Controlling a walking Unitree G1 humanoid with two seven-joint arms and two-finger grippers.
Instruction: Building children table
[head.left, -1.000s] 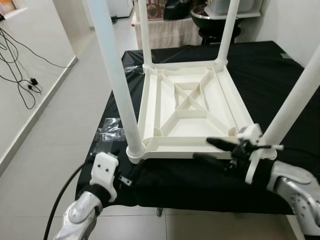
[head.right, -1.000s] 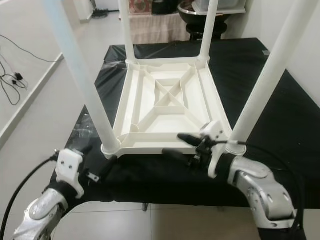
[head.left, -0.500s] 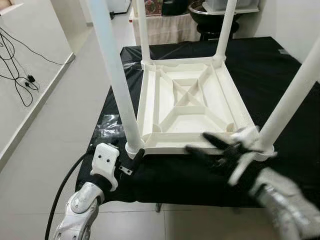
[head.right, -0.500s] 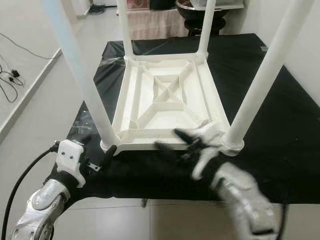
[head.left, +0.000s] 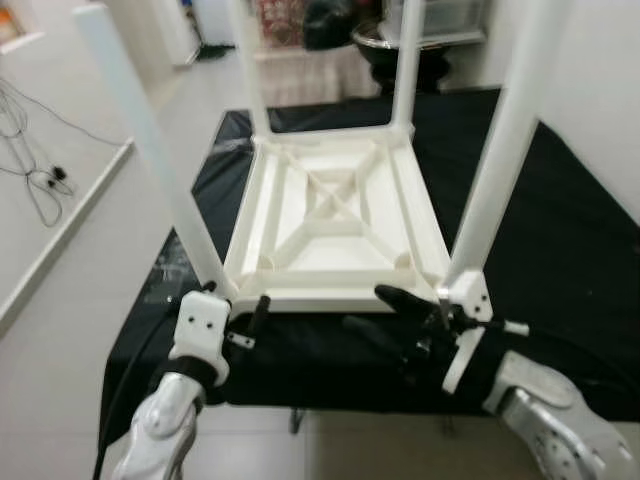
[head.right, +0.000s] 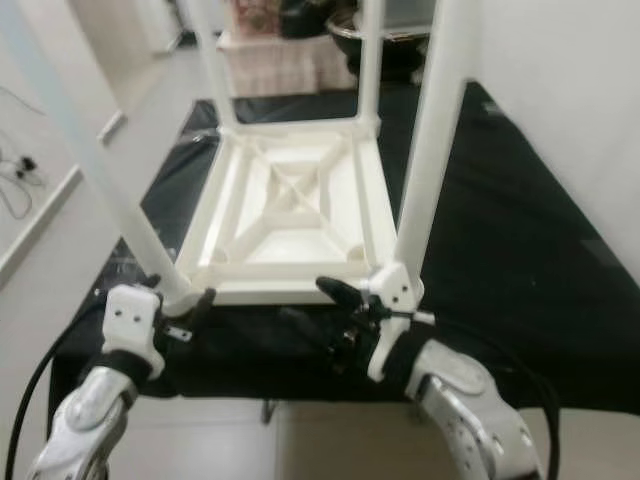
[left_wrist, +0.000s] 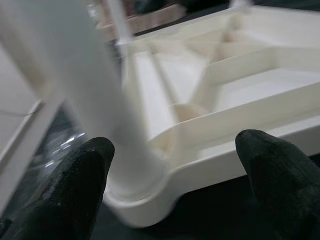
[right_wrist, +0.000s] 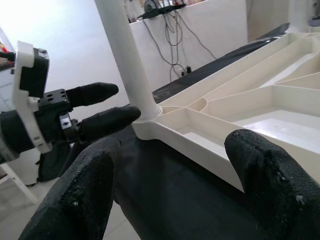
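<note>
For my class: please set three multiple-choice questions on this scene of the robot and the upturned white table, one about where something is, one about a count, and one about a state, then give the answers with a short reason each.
1. What does the white table rest on?
A. a black cloth-covered surface
B. the bare floor
C. a wooden bench

2. How many legs stand up from the table?
A. two
B. three
C. four

3. How are the right gripper fingers?
A. shut on a leg
B. open, holding nothing
C. shut on the table's edge

Answers:
1 A: the table lies upside down on the black cloth.
2 C: a leg rises from each corner, such as the near left leg and the near right leg.
3 B: the right wrist view shows its two fingers apart, with the table's near edge beyond them; the left gripper sits by the near left corner.
</note>
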